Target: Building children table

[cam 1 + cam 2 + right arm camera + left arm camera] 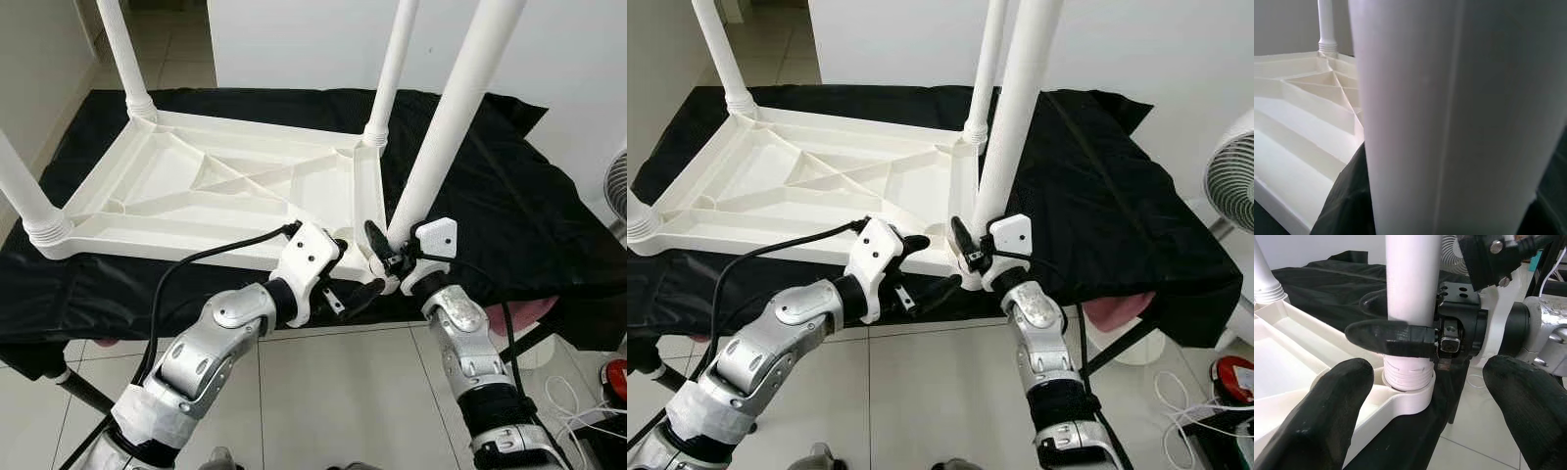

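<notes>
— Two grippers: where's the left [355, 292]?
— Fingers spread, empty, just off the tabletop's [211, 186] near right corner.
— And the right [384, 257]?
— Clamped round the leg [453, 113] standing in that corner's socket.

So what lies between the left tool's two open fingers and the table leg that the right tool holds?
One of the right tool's fingers: in the left wrist view the left tool faces the leg and its socket, while the right tool clasps the leg.
</notes>
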Motion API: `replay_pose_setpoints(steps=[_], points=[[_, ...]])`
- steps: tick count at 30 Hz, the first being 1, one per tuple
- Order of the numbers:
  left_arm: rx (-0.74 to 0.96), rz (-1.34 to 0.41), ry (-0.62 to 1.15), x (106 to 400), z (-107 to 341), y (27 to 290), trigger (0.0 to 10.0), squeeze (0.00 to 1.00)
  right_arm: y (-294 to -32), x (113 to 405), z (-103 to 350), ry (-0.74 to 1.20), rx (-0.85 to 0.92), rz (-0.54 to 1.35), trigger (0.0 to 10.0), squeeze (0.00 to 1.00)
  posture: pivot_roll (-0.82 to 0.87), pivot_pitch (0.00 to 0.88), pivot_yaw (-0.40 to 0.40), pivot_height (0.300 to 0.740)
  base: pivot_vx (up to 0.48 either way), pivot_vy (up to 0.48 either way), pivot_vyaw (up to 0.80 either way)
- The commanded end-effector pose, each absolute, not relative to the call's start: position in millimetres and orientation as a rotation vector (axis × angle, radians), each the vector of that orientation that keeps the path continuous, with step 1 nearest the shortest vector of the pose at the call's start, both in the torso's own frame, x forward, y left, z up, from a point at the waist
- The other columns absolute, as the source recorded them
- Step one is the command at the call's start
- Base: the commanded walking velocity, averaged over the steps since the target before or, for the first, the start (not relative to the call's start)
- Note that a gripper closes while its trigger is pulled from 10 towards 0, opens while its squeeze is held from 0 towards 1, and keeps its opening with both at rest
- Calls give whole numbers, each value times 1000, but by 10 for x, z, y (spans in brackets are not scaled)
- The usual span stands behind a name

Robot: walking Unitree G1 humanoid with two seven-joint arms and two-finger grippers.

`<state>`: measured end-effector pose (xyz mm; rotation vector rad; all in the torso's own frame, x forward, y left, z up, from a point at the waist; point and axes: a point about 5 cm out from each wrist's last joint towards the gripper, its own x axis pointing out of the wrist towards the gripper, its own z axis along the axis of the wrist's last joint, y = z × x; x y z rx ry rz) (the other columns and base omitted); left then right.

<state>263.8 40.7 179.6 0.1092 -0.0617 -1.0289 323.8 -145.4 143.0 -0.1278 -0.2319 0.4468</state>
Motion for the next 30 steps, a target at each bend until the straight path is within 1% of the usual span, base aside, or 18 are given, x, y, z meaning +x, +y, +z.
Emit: replay_pose_setpoints(steps=[1, 10, 17, 21, 30], points=[[122, -1146, -55, 2579, 1810, 368, 10000, 0, -1493, 3227, 1222, -127, -142, 454, 10000, 0, 21, 67, -15, 740, 0, 0, 0], [126, -1139, -61, 2581, 1831, 383, 10000, 0, -1453, 3213, 1169, -101, -123, 485, 10000, 0, 26, 69, -16, 740, 0, 0, 0], [127, -1137, -63, 2585, 1842, 392, 10000, 0, -1447, 3181, 1134, -92, -71, 505, 10000, 0, 25, 66, -15, 740, 0, 0, 0], [130, -1140, -65, 2582, 1847, 393, 10000, 0, -1475, 3185, 1075, -43, -8, 478, 10000, 0, 23, 60, -13, 740, 0, 0, 0], [132, -1148, -70, 2568, 1856, 386, 10000, 0, -1520, 3219, 998, 31, 6, 435, 10000, 0, 27, 55, -17, 740, 0, 0, 0]])
